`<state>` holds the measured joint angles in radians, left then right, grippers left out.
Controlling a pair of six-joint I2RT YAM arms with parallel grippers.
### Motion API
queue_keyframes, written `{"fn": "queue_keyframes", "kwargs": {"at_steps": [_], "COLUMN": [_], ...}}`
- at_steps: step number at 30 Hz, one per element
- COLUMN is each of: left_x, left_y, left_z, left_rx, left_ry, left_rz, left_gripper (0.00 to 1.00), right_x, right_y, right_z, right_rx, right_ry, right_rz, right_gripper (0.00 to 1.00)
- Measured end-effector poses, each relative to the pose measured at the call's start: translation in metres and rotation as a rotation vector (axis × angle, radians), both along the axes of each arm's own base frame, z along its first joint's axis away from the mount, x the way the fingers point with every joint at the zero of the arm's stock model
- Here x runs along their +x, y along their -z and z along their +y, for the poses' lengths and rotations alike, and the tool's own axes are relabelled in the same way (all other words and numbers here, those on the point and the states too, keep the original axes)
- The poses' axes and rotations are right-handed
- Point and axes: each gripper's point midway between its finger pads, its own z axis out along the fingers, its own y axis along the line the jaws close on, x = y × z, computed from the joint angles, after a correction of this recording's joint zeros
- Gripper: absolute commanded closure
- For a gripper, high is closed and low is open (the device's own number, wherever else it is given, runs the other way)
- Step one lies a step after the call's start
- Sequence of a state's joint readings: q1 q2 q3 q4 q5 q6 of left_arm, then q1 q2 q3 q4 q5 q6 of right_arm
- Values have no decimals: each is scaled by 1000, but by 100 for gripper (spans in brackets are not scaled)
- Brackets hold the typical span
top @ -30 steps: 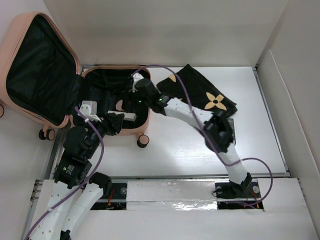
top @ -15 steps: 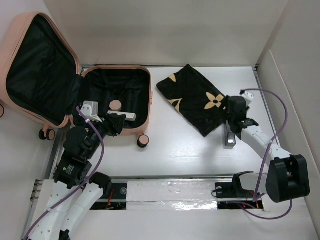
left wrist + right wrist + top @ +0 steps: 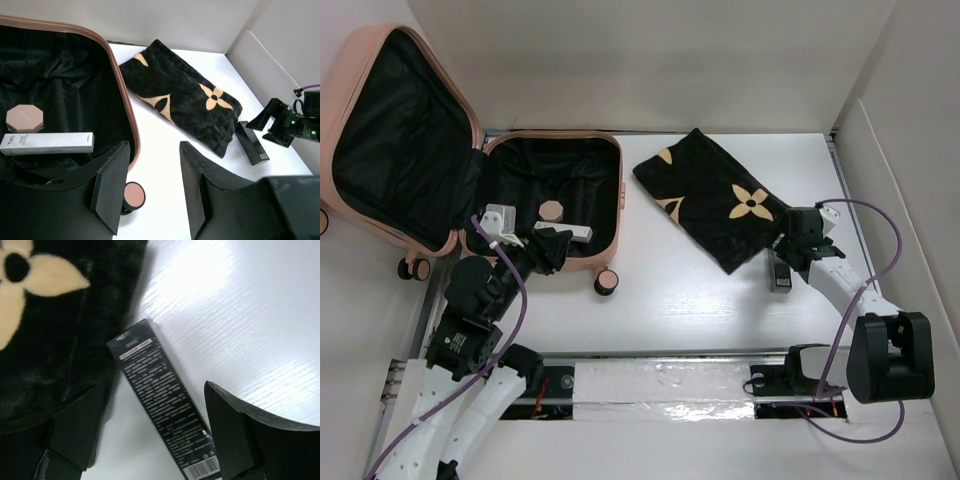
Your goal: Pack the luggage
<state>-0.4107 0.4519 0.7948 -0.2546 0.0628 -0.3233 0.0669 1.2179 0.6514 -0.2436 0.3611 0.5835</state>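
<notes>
Salmon-pink luggage (image 3: 617, 200) lies open at the upper left of a white table (image 3: 700, 300) enclosed by white walls (image 3: 650, 70), spread left to right, lid propped leftward, wheels facing the frame's bottom. Left gripper (image 3: 545, 248) hovers released at its lower rim; right gripper (image 3: 150, 440), released, straddles a black box (image 3: 160, 400) beside a flowered cloth (image 3: 715, 195)

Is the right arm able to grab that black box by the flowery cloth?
Probably yes: the right gripper is open over the black box, nothing on top; the cloth only lies beside it.
</notes>
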Motion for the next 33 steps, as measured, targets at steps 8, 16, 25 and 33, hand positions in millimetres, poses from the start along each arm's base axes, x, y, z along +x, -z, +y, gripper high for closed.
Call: {"fn": "queue_keyframes", "kwargs": {"at_steps": [8,16,25,33], "left_x": [-5,-9,-13,-13], "left_y": [-6,-8,-12,-11], "left_z": [2,0,0,0], "left_rx": [-10,-14,-22,-21], "left_ry": [-2,12,20,21], "left_rz": [-25,-34,-51,-49], "left_gripper": [59,59,59,59], "right_x": [-1,-7,-26,-5], "right_y": [27,47,16,-94], "right_z": [-7,3,5,112], "right_rx": [69,80,90,213], "right_ry": [-32,-117,-116,-459], "right_rz": [112,216,133,-195], "right_gripper": [27,47,62,62]}}
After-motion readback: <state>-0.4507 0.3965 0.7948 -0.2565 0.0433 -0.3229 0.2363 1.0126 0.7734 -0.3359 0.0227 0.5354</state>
